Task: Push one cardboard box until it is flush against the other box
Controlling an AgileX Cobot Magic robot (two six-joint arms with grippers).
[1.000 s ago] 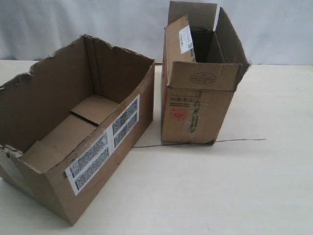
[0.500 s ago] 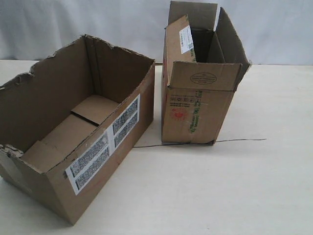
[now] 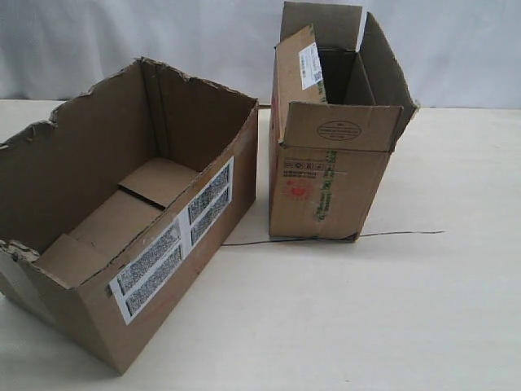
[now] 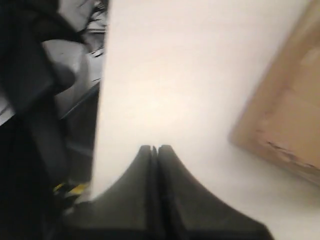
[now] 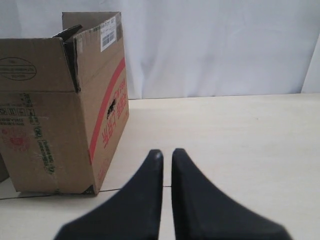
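Left gripper (image 4: 154,149) pressed together, right gripper (image 5: 167,153) nearly so, both empty. Push torn box (image 3: 130,220) low from 9 o'clock, swinging it square against tall box (image 3: 330,191).

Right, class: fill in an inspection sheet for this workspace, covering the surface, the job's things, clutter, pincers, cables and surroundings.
Surface: pale, smooth table.
Job's things: wide torn-rim carton, open-topped and set at an angle; taller carton upright beside it, flaps up; a gap shows between them, so not flush.
Clutter: nothing seen.
Pincers: left pincer shut, empty, over the table; right pincer shut to a slit, empty, facing the taller carton.
Cables: thin dark wire lying on the table along the taller carton's front base.
Surroundings: pale backdrop behind; dark blurred equipment past the table edge.
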